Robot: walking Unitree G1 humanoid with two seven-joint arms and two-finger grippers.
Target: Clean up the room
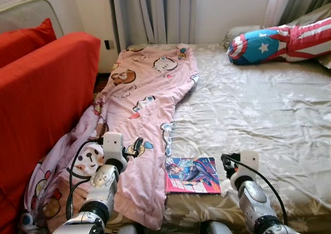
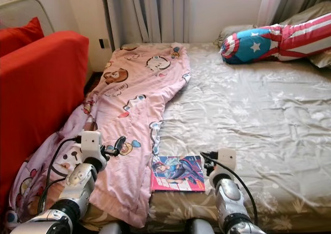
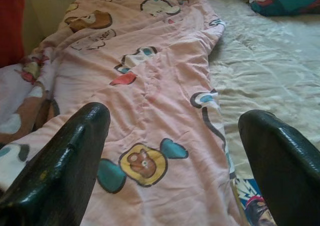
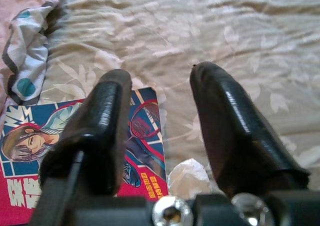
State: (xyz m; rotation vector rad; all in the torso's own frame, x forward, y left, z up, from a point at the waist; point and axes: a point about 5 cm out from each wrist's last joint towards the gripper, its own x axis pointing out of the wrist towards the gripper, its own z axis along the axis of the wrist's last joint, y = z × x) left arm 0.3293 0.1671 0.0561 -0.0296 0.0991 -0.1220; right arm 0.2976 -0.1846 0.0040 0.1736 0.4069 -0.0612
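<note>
Glossy magazine [image 1: 192, 175] lies flat on the bed [image 1: 258, 115], low centre of the head view, near the foot edge, its left side touching or just under the pink blanket's [image 1: 139, 104] hem. Looks thin, light, floppy, slick cover; likely hard to pinch flat, so best taken at the right edge or the near corner that sits closest to the bed edge. Blanket is soft, bulky, limp, spilling off the bed's left side toward the floor; grab a bunched fold.

Right gripper [image 4: 160, 106] hovers over the magazine's right edge, fingers spread apart, holding nothing. Left gripper [image 3: 175, 146] hangs above the blanket, fingers wide apart, also empty.

Bed sheet is grey-beige, floral, rumpled and soft, so things sink a bit. Striped star pillow [image 1: 279, 41] upper right, red sofa [image 1: 41, 99] at left, grey curtains [image 1: 155, 11] top centre.
</note>
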